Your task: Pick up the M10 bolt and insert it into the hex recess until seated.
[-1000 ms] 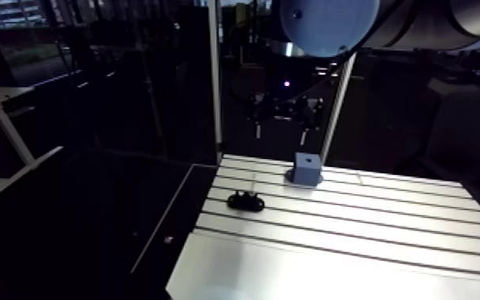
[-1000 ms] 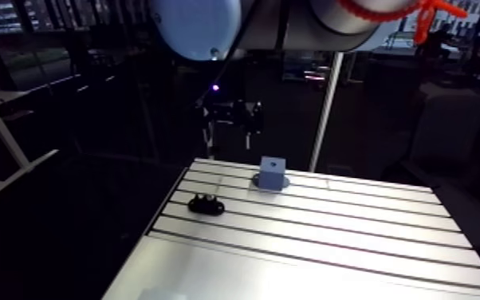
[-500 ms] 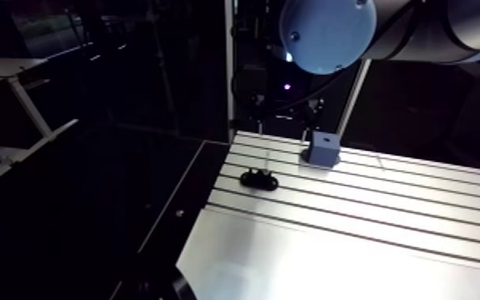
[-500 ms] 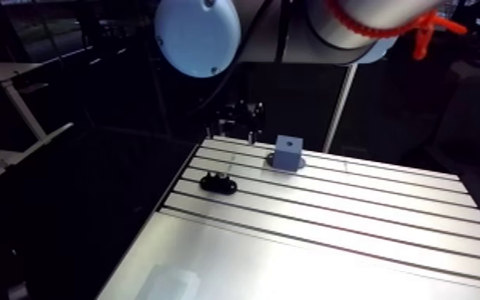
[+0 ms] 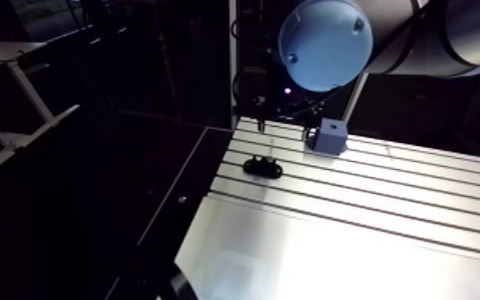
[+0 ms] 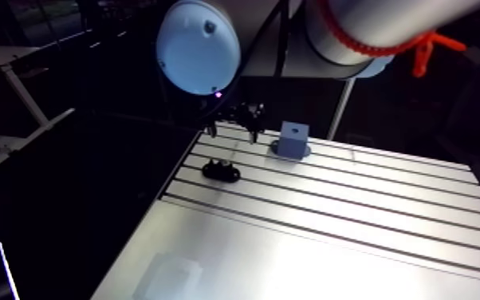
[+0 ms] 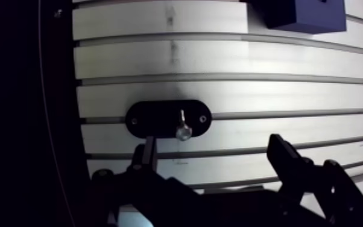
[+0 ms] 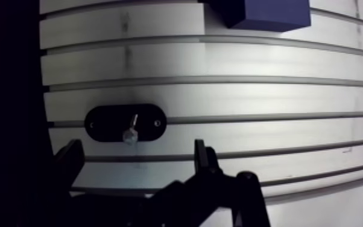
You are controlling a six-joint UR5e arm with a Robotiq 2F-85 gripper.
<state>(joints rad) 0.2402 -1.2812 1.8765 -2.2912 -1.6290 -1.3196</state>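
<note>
- On the slotted aluminium table, a black oval holder is seen lying across one slot, near the table's dark side edge.
- M10 bolt is found at the middle of the holder, between two small screw holes. Its bright end is turned toward the camera. Whether it stands upright or leans cannot be told from the wrist view.
- Gripper is held above the table with its claw spread wide apart, and nothing is clamped in it.
- Dark fingers are seen on either side. Holder and bolt are placed just ahead of the tips, roughly in line with the gap, and are not touched.
- Bolt is not gripped and is kept well apart from the block.
- Blue-grey block is set further ahead of the gripper, beyond the holder, with several table slots between the two.
- Arm view: block is carried on a low round base, and a small dark opening is seen in its top face, taken as the hex recess. Its shape cannot be made out.
- Arm view: gripper is seen small and dark, hung over the holder's end of the table, beside the block.
</note>
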